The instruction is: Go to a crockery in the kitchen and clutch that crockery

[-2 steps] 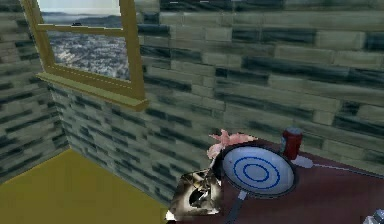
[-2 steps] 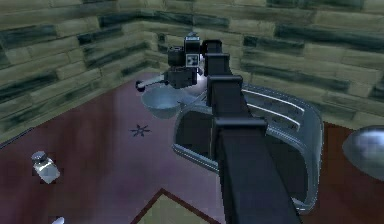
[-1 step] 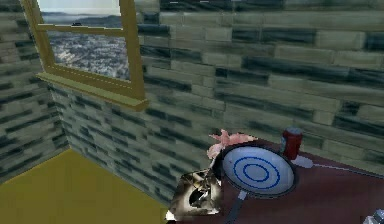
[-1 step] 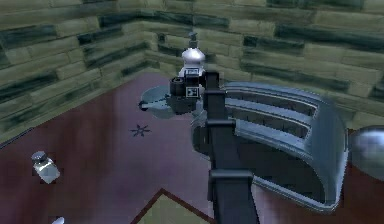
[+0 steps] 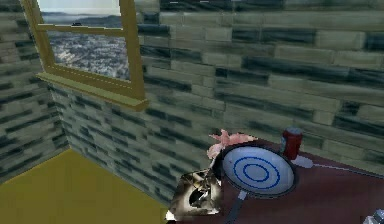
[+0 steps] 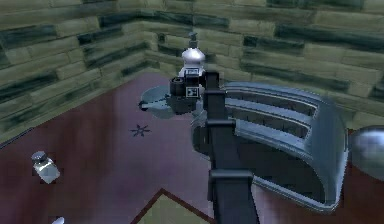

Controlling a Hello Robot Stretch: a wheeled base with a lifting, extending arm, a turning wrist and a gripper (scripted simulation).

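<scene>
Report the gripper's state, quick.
Gripper: cannot tell whether it holds anything; its far end is hard to make out against the dark tabletop.

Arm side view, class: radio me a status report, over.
Gripper out at table, hold unclear. Blue plate stands by red cup in forward view. Toaster close beside arm.

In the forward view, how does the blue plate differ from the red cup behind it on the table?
The plate is pale blue with dark rings; the cup is dark red. The plate is a wide flat disc showing its face; the cup is a narrow upright cylinder. The plate looks larger than the cup. Both sit on the dark reddish table.
</scene>
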